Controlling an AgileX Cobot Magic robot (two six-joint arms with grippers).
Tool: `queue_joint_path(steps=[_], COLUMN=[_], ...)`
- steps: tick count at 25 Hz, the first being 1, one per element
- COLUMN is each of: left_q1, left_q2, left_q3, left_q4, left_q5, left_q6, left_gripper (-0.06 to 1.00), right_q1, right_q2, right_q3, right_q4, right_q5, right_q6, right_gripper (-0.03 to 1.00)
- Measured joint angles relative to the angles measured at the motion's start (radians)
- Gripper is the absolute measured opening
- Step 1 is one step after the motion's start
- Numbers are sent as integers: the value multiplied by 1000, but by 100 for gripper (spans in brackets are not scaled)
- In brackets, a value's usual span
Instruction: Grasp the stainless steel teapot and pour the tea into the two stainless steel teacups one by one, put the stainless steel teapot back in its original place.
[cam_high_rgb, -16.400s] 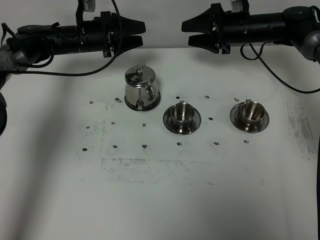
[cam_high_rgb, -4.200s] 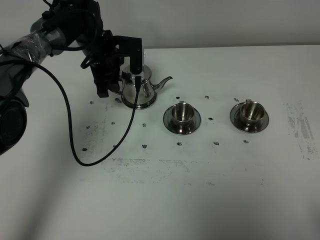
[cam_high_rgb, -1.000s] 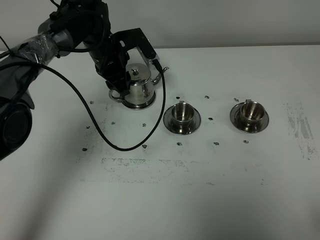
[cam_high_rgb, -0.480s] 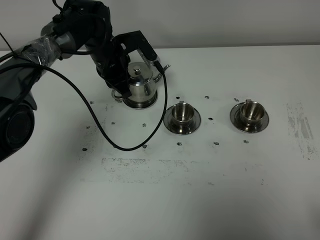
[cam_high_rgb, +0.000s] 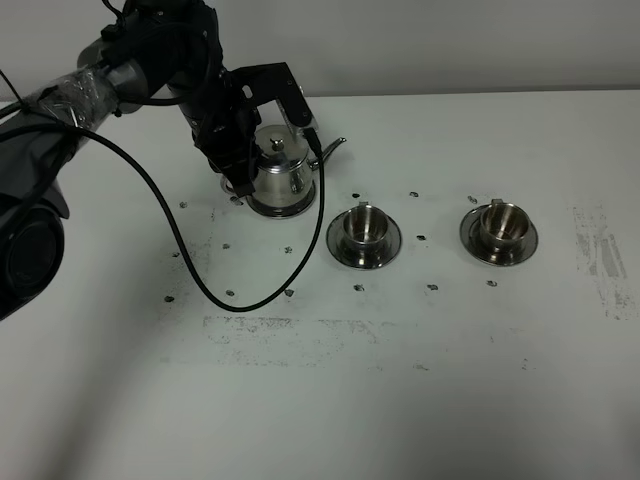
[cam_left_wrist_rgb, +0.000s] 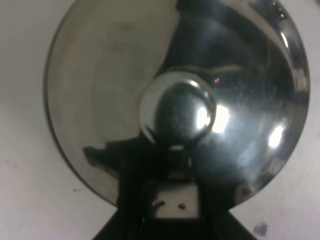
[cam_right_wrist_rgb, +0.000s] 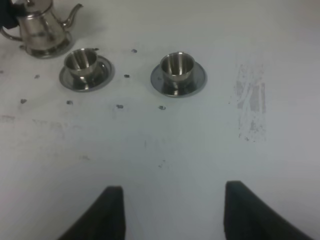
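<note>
The stainless steel teapot (cam_high_rgb: 281, 178) stands upright at the back left of the table, its spout pointing right. My left gripper (cam_high_rgb: 237, 186) reaches down at its left side and is shut on the loop handle. In the left wrist view the knobbed lid (cam_left_wrist_rgb: 177, 116) fills the picture, with the left gripper (cam_left_wrist_rgb: 170, 199) closed just behind it. The two stainless steel teacups (cam_high_rgb: 364, 227) (cam_high_rgb: 502, 224) sit on saucers to the right of the teapot (cam_right_wrist_rgb: 42, 29). No tea can be seen. My right gripper (cam_right_wrist_rgb: 172, 215) hangs open above the bare table, well short of the teacups (cam_right_wrist_rgb: 82, 60) (cam_right_wrist_rgb: 176, 64).
The white table (cam_high_rgb: 400, 380) carries small dark marks and a smudged patch (cam_high_rgb: 600, 255) at the right. A black cable (cam_high_rgb: 190, 270) loops from the left arm down across the table in front of the teapot.
My left gripper has shut on the teapot's handle. The pot has turned a little, and its spout now points more to the right. The cups have not moved.
</note>
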Motion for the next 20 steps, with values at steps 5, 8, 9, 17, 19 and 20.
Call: queue_joint_path(steps=[5, 8, 9, 17, 19, 20], left_q1=[0, 0, -1, -70, -98, -111], left_q2=[-62, -90, -97, -108, -108, -108], left_q3=[0, 0, 0, 0, 0, -7], left_q4=[-2, -2, -2, 1, -4, -7], left_q5=[11, 14, 17, 23, 6, -2], left_q6=[25, 26, 26, 54, 57, 58], left_gripper=[20, 20, 20, 20, 20, 20], right_q1=[0, 0, 0, 0, 0, 0], right_q2=[0, 0, 0, 0, 0, 0], right_q3=[0, 0, 0, 0, 0, 0], right_q4=[0, 0, 0, 0, 0, 0], right_q5=[0, 0, 0, 0, 0, 0], right_q6=[0, 0, 0, 0, 0, 0], right_gripper=[43, 43, 43, 43, 43, 43])
